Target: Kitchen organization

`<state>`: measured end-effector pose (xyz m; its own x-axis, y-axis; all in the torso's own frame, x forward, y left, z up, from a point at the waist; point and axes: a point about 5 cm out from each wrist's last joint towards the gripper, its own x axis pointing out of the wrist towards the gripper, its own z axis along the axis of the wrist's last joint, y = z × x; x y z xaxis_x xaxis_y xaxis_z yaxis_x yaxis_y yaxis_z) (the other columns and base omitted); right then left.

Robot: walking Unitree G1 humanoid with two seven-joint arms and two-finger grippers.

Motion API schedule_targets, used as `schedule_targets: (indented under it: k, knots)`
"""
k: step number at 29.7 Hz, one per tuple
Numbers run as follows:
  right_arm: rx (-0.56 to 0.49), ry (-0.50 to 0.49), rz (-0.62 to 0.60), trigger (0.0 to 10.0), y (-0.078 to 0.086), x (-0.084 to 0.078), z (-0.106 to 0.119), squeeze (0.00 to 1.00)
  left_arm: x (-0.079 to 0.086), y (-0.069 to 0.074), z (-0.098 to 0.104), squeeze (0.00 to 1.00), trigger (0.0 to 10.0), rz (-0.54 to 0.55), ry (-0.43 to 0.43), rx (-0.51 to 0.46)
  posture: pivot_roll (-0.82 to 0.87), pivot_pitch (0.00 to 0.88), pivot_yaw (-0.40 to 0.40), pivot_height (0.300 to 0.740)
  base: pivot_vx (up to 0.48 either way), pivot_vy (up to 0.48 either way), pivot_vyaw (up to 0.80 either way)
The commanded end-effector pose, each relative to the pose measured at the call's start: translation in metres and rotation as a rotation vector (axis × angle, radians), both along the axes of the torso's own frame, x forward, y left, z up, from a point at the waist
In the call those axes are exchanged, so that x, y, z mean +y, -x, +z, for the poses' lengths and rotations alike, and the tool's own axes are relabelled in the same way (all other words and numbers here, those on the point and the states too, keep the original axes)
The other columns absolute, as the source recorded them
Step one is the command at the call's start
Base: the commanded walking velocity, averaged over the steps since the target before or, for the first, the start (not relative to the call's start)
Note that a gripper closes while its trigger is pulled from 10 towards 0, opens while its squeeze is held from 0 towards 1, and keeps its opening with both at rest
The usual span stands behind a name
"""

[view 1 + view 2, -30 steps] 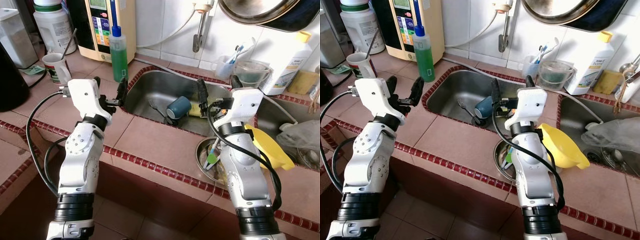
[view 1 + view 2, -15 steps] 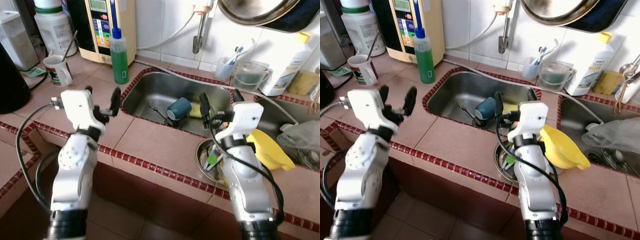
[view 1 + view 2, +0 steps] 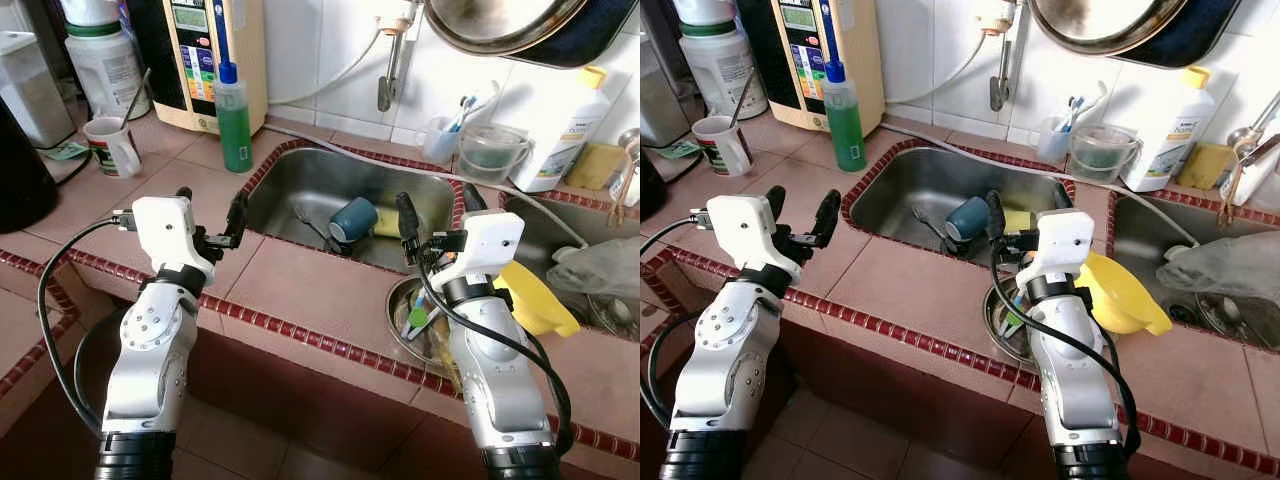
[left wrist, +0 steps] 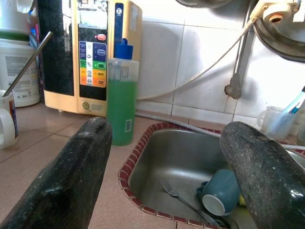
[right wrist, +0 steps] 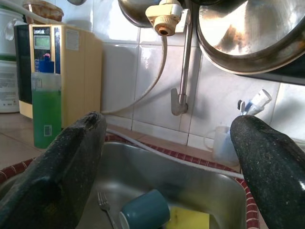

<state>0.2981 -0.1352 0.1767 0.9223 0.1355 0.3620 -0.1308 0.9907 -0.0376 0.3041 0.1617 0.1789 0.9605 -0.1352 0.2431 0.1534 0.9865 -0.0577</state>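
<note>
Lying tipped on its side in the steel sink [image 3: 300, 180]: teal cup [image 3: 355, 218], base toward the front rim, beside a fork [image 3: 312, 222] and yellow sponge [image 3: 388, 224].

Pretty standard kitchen: white tiled wall [image 3: 320, 50] at the back, and a counter [image 3: 320, 290] done in pinkish-brown tiles with a dark red tile trim along the edges. Floor [image 3: 870, 450] below is reddish-brown tile too, sitting in shade. Lighting's bright and even.

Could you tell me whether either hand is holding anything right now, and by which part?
Nothing is held: the left hand and right hand are both open and empty.
</note>
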Motion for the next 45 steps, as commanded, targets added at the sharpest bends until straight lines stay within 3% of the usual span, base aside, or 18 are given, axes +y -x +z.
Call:
schedule_targets:
  k: [1,17,25,45]
  knots:
    - [-0.005,0.0,0.002,10.0,-0.001,-0.001,0.004,0.0,-0.003,0.0,0.005,0.0,10.0,-0.014,-0.005,-0.016,-0.02,0.0,-0.015,0.74,0.0,0.0,0.0]
    - [0.0,0.008,0.008,10.0,-0.005,-0.001,0.009,0.0,-0.007,-0.002,0.006,0.0,10.0,-0.024,0.045,-0.002,-0.02,0.0,-0.023,0.74,0.0,0.0,-0.72]
    - [-0.017,0.013,0.012,10.0,-0.006,-0.001,0.013,0.0,-0.006,-0.003,0.007,0.0,10.0,-0.013,0.057,-0.006,-0.02,0.0,-0.027,0.74,0.0,0.389,-0.75]
    - [-0.047,0.022,0.036,10.0,-0.006,0.0,0.018,0.0,-0.008,-0.004,0.011,0.0,10.0,-0.012,0.06,-0.029,-0.02,0.0,-0.04,0.74,0.0,0.0,0.0]
